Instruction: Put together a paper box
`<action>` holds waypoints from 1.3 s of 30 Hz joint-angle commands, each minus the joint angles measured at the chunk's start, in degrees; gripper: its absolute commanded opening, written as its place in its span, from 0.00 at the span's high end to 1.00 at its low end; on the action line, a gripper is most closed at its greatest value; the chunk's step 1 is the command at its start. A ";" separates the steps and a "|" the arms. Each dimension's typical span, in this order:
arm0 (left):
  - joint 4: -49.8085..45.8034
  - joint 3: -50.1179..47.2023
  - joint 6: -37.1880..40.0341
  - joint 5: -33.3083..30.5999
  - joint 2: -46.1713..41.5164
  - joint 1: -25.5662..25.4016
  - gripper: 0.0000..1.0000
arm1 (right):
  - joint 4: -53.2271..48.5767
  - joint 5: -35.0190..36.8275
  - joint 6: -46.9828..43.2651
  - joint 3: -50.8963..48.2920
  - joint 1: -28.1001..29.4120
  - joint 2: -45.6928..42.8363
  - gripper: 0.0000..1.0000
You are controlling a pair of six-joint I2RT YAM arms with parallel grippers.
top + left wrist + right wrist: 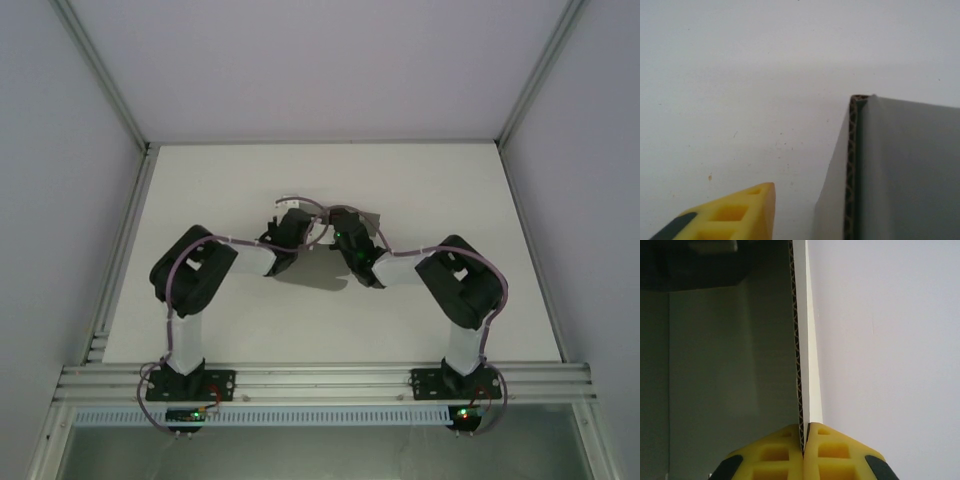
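Right jaws clamped on a raised corrugated wall of the paper box [740, 370], mid surface [250, 190]; left jaws parted, finger [735, 215] just beside a wall, not touching. Walls up; folding and tucking seemingly left.

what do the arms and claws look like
The left arm and right arm have black housings, white links, pale purple cables along them and green lights at the bases. Their claw fingers are yellow with square cut-outs and dark pads.
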 commanded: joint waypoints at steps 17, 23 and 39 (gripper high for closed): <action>0.90 -8.69 3.86 14.89 -10.68 1.85 0.39 | -6.02 0.15 2.20 -0.73 0.19 3.97 1.00; 1.48 -10.22 6.14 17.37 -11.77 2.88 0.48 | -2.80 -0.05 2.05 -1.07 0.02 3.45 1.00; 2.14 -15.22 9.42 29.07 -18.07 5.51 0.40 | -4.55 -1.99 -1.30 1.16 -2.23 -0.53 1.00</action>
